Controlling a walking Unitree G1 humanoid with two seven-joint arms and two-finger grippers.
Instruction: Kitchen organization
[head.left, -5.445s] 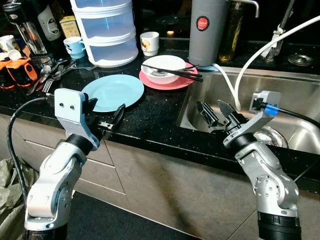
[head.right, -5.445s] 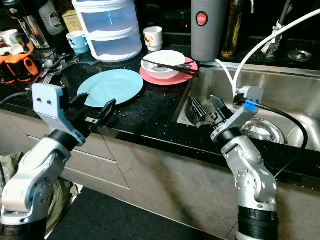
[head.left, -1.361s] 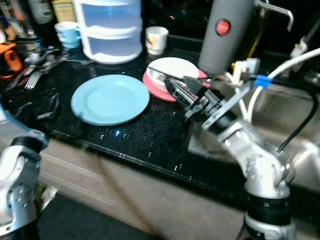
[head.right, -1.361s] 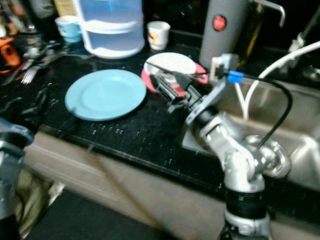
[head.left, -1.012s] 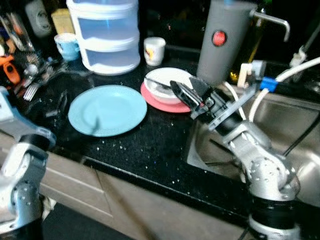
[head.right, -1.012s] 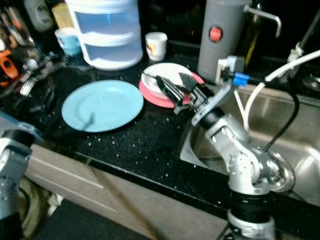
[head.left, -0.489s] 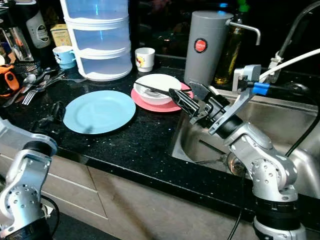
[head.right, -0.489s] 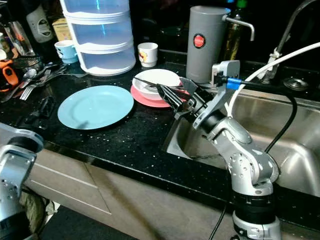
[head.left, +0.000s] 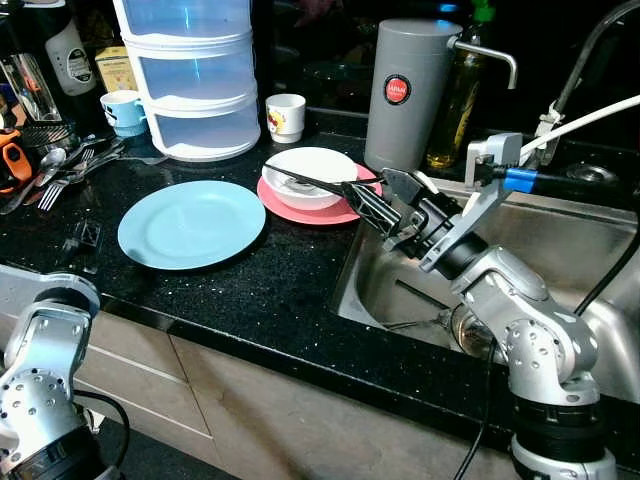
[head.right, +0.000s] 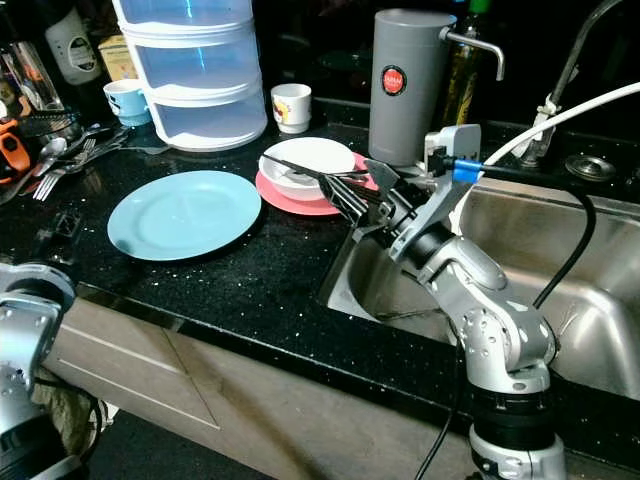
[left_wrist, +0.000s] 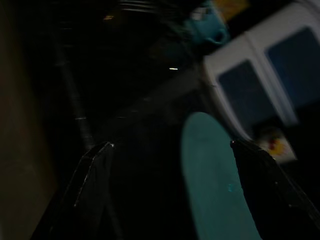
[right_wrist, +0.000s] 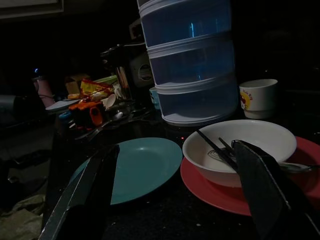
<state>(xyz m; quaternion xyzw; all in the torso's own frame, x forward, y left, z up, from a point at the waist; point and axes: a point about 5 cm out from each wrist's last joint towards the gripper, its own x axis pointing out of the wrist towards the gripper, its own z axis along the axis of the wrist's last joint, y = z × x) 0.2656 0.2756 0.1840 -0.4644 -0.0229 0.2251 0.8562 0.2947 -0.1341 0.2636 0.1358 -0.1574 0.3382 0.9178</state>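
A white bowl (head.left: 310, 170) with black chopsticks (head.left: 318, 184) across it sits on a pink plate (head.left: 335, 209) beside the sink. A light blue plate (head.left: 192, 223) lies to its left on the black counter (head.left: 270, 280). My right gripper (head.left: 366, 186) hovers open at the counter's sink corner, fingertips just short of the bowl and pink plate; in the right wrist view the bowl (right_wrist: 240, 145) lies ahead between the spread fingers. My left gripper (head.left: 80, 238) is low at the counter's front left, open, with the blue plate (left_wrist: 215, 180) ahead of it.
Stacked clear containers (head.left: 190, 80), a white cup (head.left: 287, 117) and a blue cup (head.left: 120, 110) stand at the back. A grey dispenser (head.left: 405, 95) and a bottle (head.left: 455, 100) stand behind the steel sink (head.left: 590, 235). Loose cutlery (head.left: 60, 170) lies far left. A white hose (head.left: 590, 110) arcs over the sink.
My right gripper rose from the sink edge and reached left to the bowl and pink plate. My left arm dropped from the counter front to the lower left. The camera shifted.
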